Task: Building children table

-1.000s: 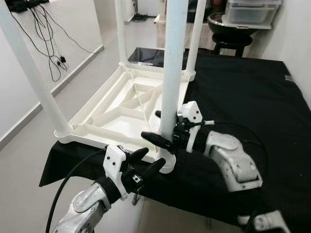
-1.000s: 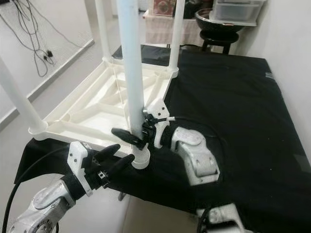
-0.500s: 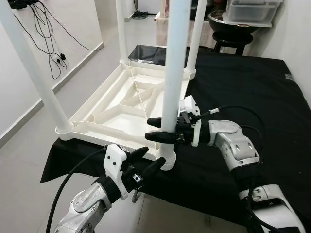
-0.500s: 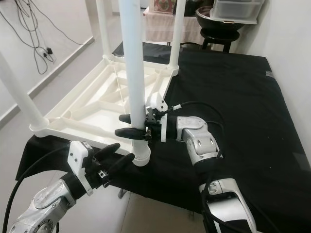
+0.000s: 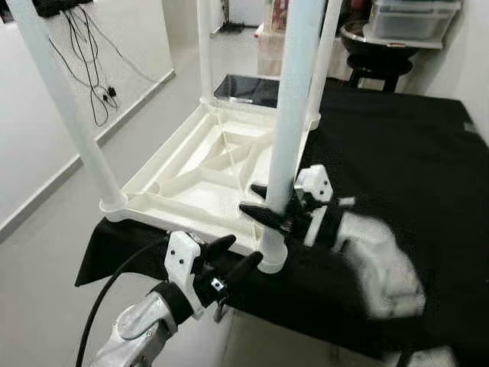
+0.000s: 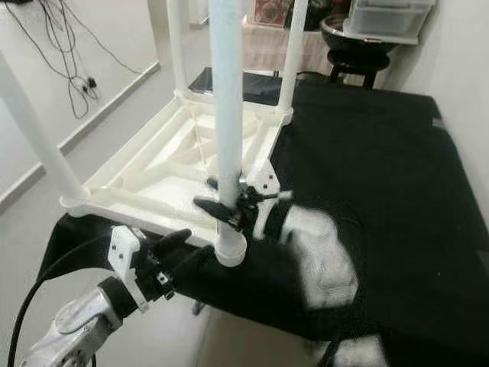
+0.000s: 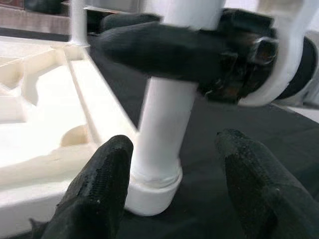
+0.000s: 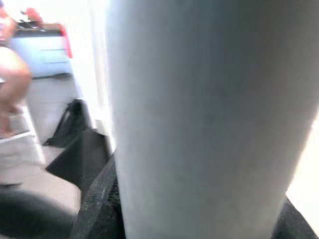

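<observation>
Two claw fingers [image 7: 99, 189] flank leg [image 7: 162, 129].

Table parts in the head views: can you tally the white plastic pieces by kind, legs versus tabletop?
Legs: 4 (near right leg, held by the right gripper; near left leg; far left leg; far right leg)
Tabletop: 1 (upside-down tabletop)
Total: 5
</observation>
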Available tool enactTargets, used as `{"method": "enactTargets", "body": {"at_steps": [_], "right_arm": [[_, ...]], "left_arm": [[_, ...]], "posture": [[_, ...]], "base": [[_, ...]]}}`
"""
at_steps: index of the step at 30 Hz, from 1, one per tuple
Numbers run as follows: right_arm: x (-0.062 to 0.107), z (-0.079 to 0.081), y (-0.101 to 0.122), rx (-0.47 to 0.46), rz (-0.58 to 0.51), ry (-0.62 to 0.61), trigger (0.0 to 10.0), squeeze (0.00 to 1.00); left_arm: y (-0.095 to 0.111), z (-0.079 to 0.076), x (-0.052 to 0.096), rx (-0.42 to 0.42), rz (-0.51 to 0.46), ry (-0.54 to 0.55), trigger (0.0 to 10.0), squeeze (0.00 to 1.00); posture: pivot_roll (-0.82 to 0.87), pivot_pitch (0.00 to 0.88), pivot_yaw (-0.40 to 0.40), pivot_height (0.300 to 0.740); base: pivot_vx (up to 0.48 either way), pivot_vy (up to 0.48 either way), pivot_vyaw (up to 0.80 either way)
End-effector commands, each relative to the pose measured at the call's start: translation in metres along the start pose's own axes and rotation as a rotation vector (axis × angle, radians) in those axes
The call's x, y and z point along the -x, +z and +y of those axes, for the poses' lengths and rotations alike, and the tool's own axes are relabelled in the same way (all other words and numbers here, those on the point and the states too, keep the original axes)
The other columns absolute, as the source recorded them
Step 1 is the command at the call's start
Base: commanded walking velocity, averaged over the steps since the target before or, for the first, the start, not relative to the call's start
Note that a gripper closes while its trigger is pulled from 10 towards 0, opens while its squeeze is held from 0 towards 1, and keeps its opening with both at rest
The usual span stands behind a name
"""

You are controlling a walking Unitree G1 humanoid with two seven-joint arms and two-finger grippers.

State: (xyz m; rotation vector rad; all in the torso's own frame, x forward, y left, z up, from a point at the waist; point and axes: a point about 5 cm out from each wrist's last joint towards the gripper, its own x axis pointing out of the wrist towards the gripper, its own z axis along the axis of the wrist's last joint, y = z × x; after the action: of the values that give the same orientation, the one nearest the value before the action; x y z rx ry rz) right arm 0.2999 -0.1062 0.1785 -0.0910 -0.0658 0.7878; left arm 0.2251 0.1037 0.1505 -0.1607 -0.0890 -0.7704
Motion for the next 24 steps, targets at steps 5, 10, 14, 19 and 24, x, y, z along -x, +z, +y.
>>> {"method": "enactTargets", "body": {"at_steps": [5, 10, 14, 19, 24], "right_arm": [[0.000, -0.001, -0.035, -0.011, 0.205, -0.214, 0.0, 0.00], [0.001, 0.004, -0.032, 0.017, 0.210, -0.210, 0.0, 0.00], [-0.003, 0.009, -0.020, -0.089, 0.127, -0.091, 10.0, 1.00], [-0.009, 0.003, 0.006, -0.087, 0.009, 0.131, 10.0, 1.00], [-0.008, -0.008, 0.017, 0.029, 0.011, 0.359, 10.0, 0.00]], "left_arm": [[-0.002, 0.006, 0.003, 0.001, 0.022, -0.003, 10.0, 0.00], [-0.001, 0.009, 0.003, -0.013, 0.007, 0.037, 10.0, 0.00], [-0.001, 0.009, 0.002, -0.015, 0.007, 0.042, 10.0, 0.00], [-0.002, 0.009, 0.001, -0.015, 0.013, 0.034, 10.0, 0.00], [-0.003, 0.008, 0.001, -0.016, 0.015, 0.033, 10.0, 0.00]], "posture": [[-0.04, 0.078, -0.008, 0.740], [-0.04, 0.073, -0.008, 0.740], [-0.03, 0.068, -0.010, 0.740], [-0.02, 0.062, -0.004, 0.740], [0.00, 0.058, -0.010, 0.740]], "base": [[0.000, 0.000, 0.00], [0.000, 0.000, 0.00], [0.000, 0.000, 0.00], [0.000, 0.000, 0.00], [0.000, 0.000, 0.00]]}}
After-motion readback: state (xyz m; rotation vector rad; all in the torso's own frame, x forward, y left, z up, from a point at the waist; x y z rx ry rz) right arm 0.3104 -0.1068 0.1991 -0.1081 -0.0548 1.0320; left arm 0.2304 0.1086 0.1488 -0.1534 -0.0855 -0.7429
